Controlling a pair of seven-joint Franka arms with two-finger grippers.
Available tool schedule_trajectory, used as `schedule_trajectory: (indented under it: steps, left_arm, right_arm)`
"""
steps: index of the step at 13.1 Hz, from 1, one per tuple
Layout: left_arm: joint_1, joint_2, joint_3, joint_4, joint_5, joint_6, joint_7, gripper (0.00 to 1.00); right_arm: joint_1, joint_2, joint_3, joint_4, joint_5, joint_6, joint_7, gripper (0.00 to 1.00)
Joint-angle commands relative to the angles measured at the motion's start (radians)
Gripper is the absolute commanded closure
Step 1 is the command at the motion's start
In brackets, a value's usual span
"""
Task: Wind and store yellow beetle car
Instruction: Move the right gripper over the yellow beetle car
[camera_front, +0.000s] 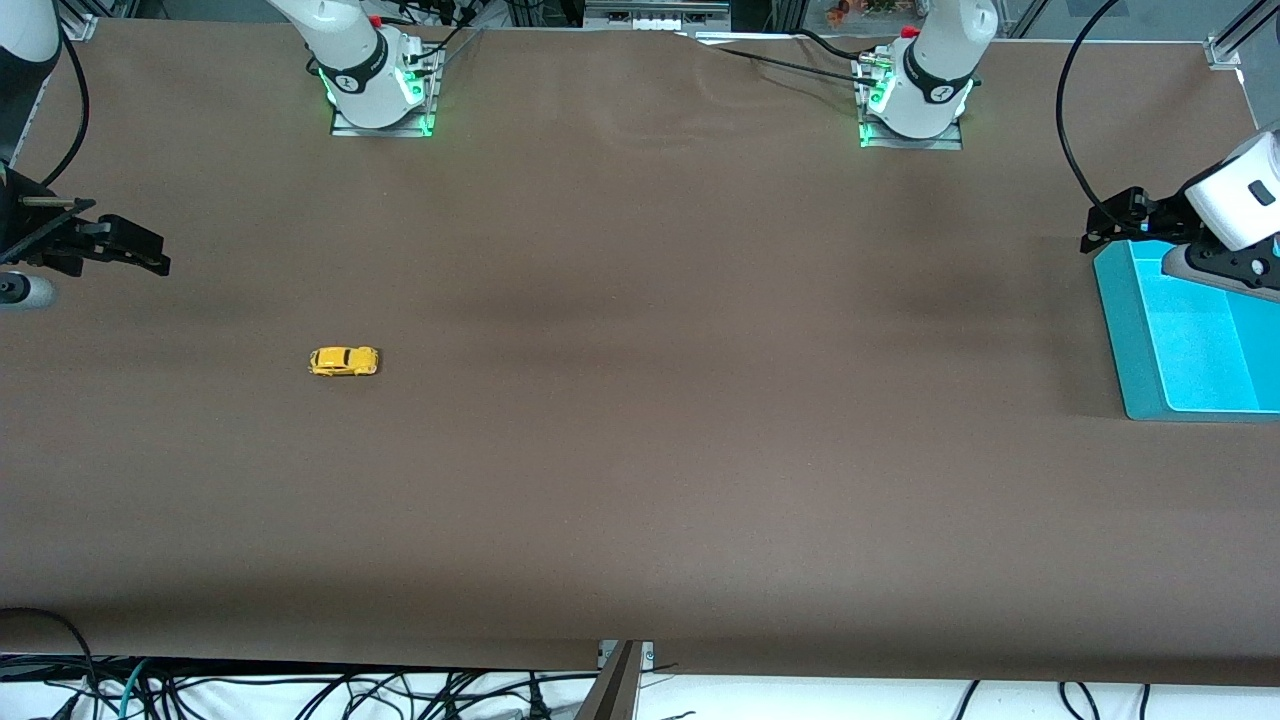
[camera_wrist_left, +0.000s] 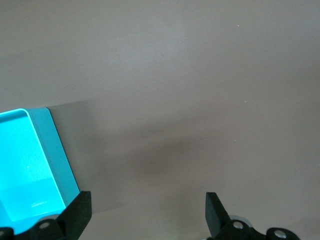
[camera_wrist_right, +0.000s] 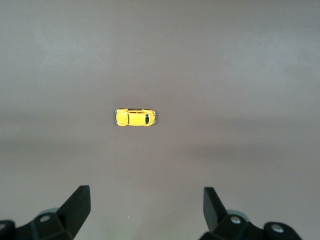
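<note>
The yellow beetle car stands on its wheels on the brown table, toward the right arm's end. It also shows in the right wrist view, out past the open fingers. My right gripper is open and empty, up over the table at that end, with the car apart from it. My left gripper is open and empty, hovering at the edge of a turquoise tray at the left arm's end. In the left wrist view only bare table lies between its fingers.
The turquoise tray is shallow with nothing seen in it. The two arm bases stand along the table edge farthest from the front camera. Cables hang below the near edge.
</note>
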Motion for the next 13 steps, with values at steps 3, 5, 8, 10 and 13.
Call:
schedule_trajectory:
  steps: [3,5,8,10,13]
  left_arm:
    - [0.007,0.013,-0.007,0.032,0.021,-0.02,0.019,0.0]
    - [0.007,0.013,-0.007,0.032,0.024,-0.02,0.019,0.0]
    - [0.007,0.013,-0.005,0.032,0.026,-0.02,0.019,0.0]
    - [0.007,0.013,-0.007,0.032,0.026,-0.02,0.021,0.0]
    - [0.007,0.013,-0.005,0.031,0.026,-0.024,0.021,0.0]
  right_arm:
    - [-0.004,0.003,0.005,0.012,0.003,-0.005,-0.012,0.0]
    - [-0.002,0.009,0.01,0.014,0.005,-0.004,-0.012,0.0]
    - [0.008,0.007,0.031,0.014,0.005,-0.007,-0.009,0.0]
    - [0.022,0.01,0.044,0.012,0.006,-0.01,-0.009,0.0]
    - [0.074,0.032,0.045,0.012,0.008,-0.016,-0.004,0.0]
